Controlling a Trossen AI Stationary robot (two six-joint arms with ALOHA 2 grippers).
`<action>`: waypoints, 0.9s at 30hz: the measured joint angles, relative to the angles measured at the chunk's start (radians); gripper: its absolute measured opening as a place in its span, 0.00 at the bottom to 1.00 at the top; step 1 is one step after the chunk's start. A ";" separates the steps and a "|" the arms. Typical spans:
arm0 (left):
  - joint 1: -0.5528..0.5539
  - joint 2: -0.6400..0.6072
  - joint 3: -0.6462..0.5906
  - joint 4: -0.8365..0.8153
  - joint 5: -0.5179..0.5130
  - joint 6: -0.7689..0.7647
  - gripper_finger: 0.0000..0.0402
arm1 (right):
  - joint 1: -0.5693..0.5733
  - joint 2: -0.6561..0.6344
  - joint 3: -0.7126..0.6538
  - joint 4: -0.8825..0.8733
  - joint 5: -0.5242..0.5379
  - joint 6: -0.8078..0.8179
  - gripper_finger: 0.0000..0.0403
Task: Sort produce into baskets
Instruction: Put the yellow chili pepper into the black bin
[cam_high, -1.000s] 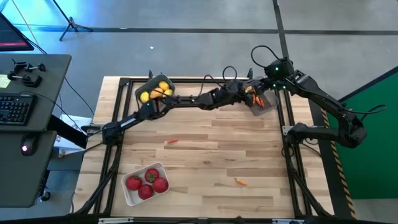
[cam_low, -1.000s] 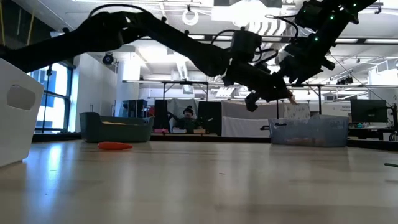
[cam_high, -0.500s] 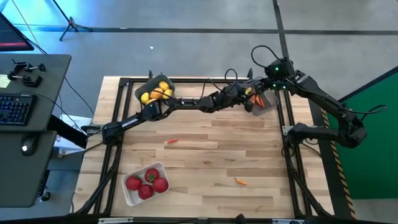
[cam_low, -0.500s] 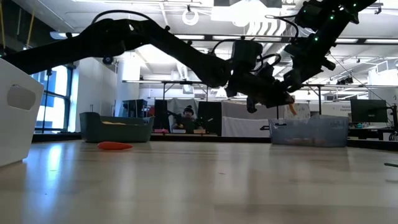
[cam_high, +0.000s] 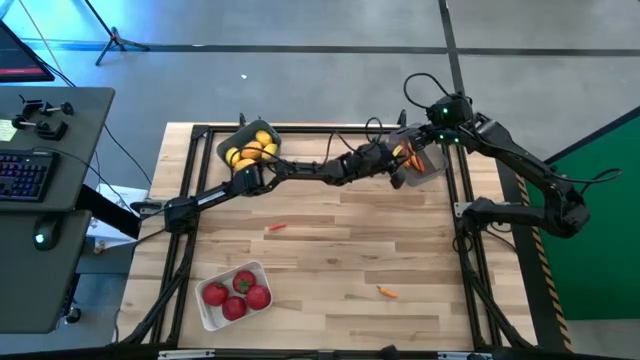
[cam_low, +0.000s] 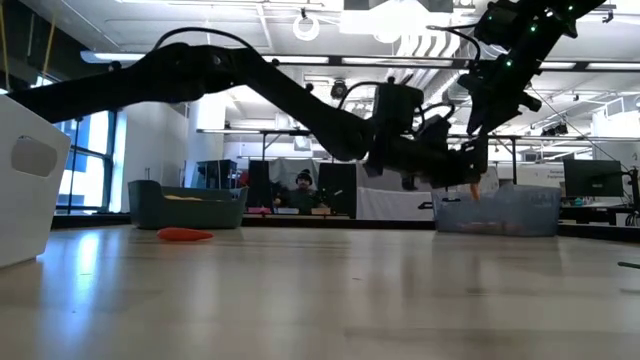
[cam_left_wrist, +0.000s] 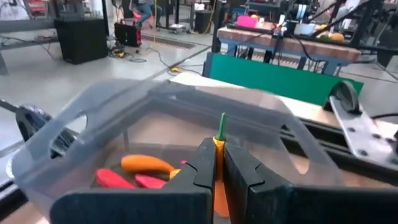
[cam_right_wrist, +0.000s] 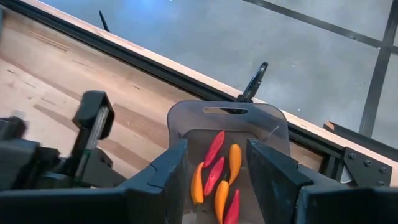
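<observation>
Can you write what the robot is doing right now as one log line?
left gripper: shut on orange pepper | over dark bin | right gripper: above same bin | two peppers on table

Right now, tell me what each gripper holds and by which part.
The left gripper pinches an orange pepper along its body, green stem poking out, over the translucent bin. The right gripper holds nothing.

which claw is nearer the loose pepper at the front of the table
Neither by much, arguably the left. The left claw, shut on a pepper, and the right claw are both at the translucent bin at the far edge; the loose pepper lies far from both.
</observation>
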 joint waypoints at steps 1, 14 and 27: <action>-0.001 0.004 0.000 0.004 -0.002 0.002 0.00 | 0.000 0.000 0.000 0.000 0.000 -0.001 0.37; -0.025 -0.014 0.029 0.002 -0.003 0.124 0.25 | 0.000 -0.001 0.000 -0.030 -0.032 0.005 0.37; -0.021 -0.117 0.082 -0.219 -0.012 0.098 0.23 | 0.001 -0.081 0.000 -0.061 -0.061 -0.047 0.37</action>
